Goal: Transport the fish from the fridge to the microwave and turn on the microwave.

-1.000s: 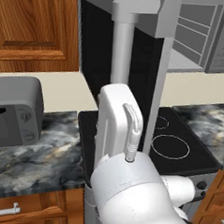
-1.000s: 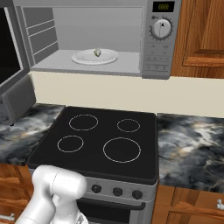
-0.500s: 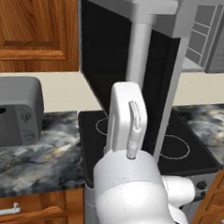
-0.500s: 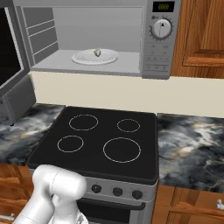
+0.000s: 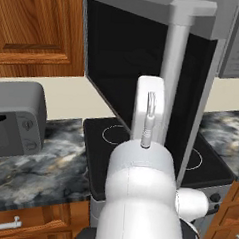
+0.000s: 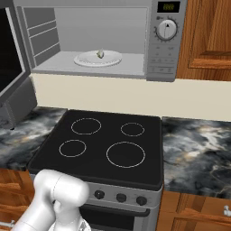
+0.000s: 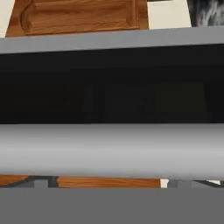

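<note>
The fish (image 6: 100, 53) lies on a white plate (image 6: 85, 59) inside the open microwave (image 6: 167, 54). Its black glass door (image 5: 124, 66) stands partly swung, with the long grey bar handle (image 5: 174, 80) facing me. My white arm (image 5: 148, 113) reaches up against the door just left of that handle. In the hand view the handle (image 7: 109, 148) runs across the picture very close, with the dark door glass (image 7: 109, 87) behind it. The gripper's jaws stand wide and hold nothing that I can see. The fridge is out of view.
A black four-ring stove (image 6: 99, 144) sits below the microwave, between marbled counters (image 6: 194, 149). A small rounded grey appliance (image 5: 16, 117) stands on the left counter. Wooden cabinets (image 5: 37, 26) flank the microwave.
The microwave door has swung further toward the cavity and now hides the inside in the left base view. My arm has moved right with it.
</note>
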